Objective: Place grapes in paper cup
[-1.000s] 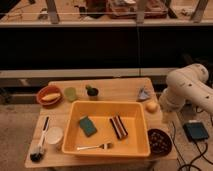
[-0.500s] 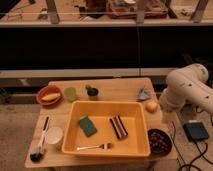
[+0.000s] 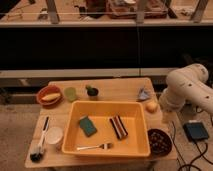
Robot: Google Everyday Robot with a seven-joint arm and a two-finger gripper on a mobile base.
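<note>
The grapes (image 3: 159, 140) are a dark reddish-purple bunch lying in a dark round bowl (image 3: 150, 135) at the table's front right corner. The paper cup (image 3: 53, 135) is short, wide and white, and stands at the front left, left of the yellow tub. My white arm (image 3: 189, 89) bends in from the right. My gripper (image 3: 165, 108) is at the arm's low end by the table's right edge, beside a yellow-orange fruit (image 3: 151, 106) and above and behind the grapes. It is far from the cup.
A big yellow tub (image 3: 75, 127) in the middle holds a green sponge (image 3: 87, 125), a striped brush (image 3: 119, 126) and a fork (image 3: 95, 146). An orange bowl (image 3: 48, 95), a pale green cup (image 3: 70, 93), a small green plant in a black pot and a grey-blue object (image 3: 144, 93) stand behind it. A black brush (image 3: 39, 145) lies at the front left.
</note>
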